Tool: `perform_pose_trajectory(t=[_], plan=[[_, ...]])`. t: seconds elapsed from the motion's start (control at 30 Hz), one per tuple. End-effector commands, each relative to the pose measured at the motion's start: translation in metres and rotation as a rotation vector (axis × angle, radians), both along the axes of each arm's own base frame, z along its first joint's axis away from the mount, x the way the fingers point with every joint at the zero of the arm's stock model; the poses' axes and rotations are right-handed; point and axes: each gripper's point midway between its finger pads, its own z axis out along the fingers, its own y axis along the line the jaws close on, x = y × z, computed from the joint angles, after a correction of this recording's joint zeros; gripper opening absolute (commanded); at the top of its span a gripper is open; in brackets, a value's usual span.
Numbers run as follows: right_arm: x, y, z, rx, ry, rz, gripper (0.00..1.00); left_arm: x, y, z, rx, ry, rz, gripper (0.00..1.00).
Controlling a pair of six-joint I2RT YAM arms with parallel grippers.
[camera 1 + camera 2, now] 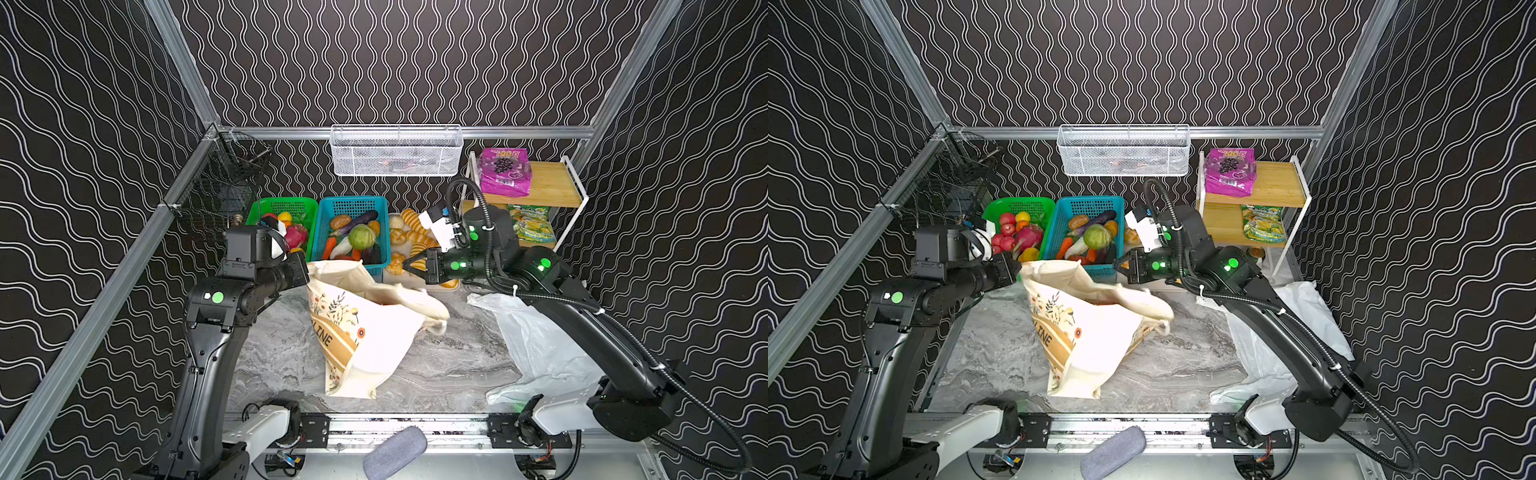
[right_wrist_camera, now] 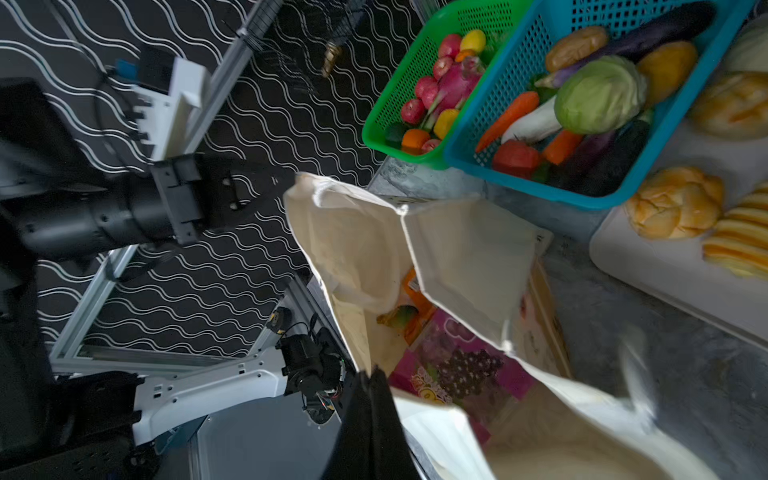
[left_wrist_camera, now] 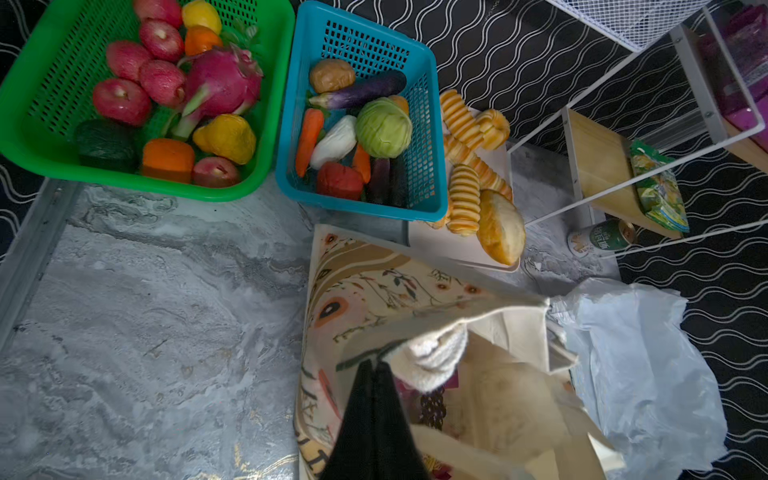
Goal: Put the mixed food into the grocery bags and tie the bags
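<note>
Marble desk (image 1: 282,353), left jaws pinching the canvas tote (image 1: 374,332) rim; right jaws clenched, look empty, cabbage (image 1: 361,237) just up-left of them.

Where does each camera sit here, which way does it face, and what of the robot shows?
Top views: above the arm bases, looking down and forward over the table; both arms, left gripper pinching the canvas tote, right gripper shut.
Left wrist: on the left arm, looking past its shut fingers toward the blue basket.
Right wrist: looking down into the tote at the purple grape-print snack packet; own fingers, left arm.
Shared: all show the tote and blue basket.
</note>
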Motion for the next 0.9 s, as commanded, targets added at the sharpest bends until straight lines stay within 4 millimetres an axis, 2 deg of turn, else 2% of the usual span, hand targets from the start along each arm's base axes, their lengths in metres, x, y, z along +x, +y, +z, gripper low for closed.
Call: perform_pose_trajectory(t=[0.0, 0.03, 0.07, 0.13, 0.17, 0.27, 0.5, 0.57, 0.63, 0.67, 0.7, 0.77, 0.8, 0.87], plan=[[0.012, -0.021, -0.026, -0.146, 0.017, -0.109, 0.12, 0.007, 0.014, 0.010, 0.046, -0.057, 0.064, 0.00], [0.019, -0.034, -0.040, -0.203, 0.018, -0.185, 0.26, 0.008, 0.013, 0.004, 0.049, -0.039, 0.056, 0.00], [0.025, -0.045, -0.057, -0.249, 0.018, -0.242, 0.34, 0.009, 0.010, -0.003, 0.044, -0.023, 0.043, 0.00], [0.029, -0.054, -0.083, -0.285, 0.044, -0.268, 0.57, 0.011, 0.006, -0.013, 0.032, -0.003, 0.030, 0.00], [0.032, -0.058, -0.096, -0.298, 0.063, -0.286, 0.64, 0.010, 0.006, -0.016, 0.031, 0.002, 0.031, 0.00], [0.036, -0.065, -0.134, -0.283, 0.200, -0.293, 0.70, 0.009, 0.009, -0.021, 0.045, 0.011, 0.039, 0.00], [0.037, -0.045, -0.189, -0.218, 0.360, -0.208, 0.73, 0.008, 0.010, -0.025, 0.057, 0.022, 0.036, 0.00], [0.034, -0.042, -0.206, -0.251, 0.410, -0.175, 0.70, 0.009, 0.010, -0.025, 0.055, 0.020, 0.037, 0.00], [0.030, -0.029, -0.217, -0.228, 0.441, -0.117, 0.65, 0.009, 0.011, -0.026, 0.061, 0.025, 0.039, 0.00], [0.032, -0.026, -0.220, -0.222, 0.443, -0.116, 0.58, 0.009, 0.011, -0.026, 0.063, 0.024, 0.038, 0.00], [0.033, -0.022, -0.221, -0.215, 0.442, -0.109, 0.48, 0.009, 0.010, -0.026, 0.062, 0.023, 0.036, 0.00], [0.039, -0.020, -0.211, -0.224, 0.395, -0.126, 0.14, 0.009, 0.011, -0.027, 0.067, 0.028, 0.037, 0.00], [0.042, -0.020, -0.203, -0.232, 0.354, -0.137, 0.02, 0.008, 0.012, -0.027, 0.073, 0.029, 0.039, 0.00], [0.043, -0.018, -0.177, -0.222, 0.278, -0.138, 0.00, 0.007, 0.016, -0.026, 0.090, 0.029, 0.052, 0.00]])
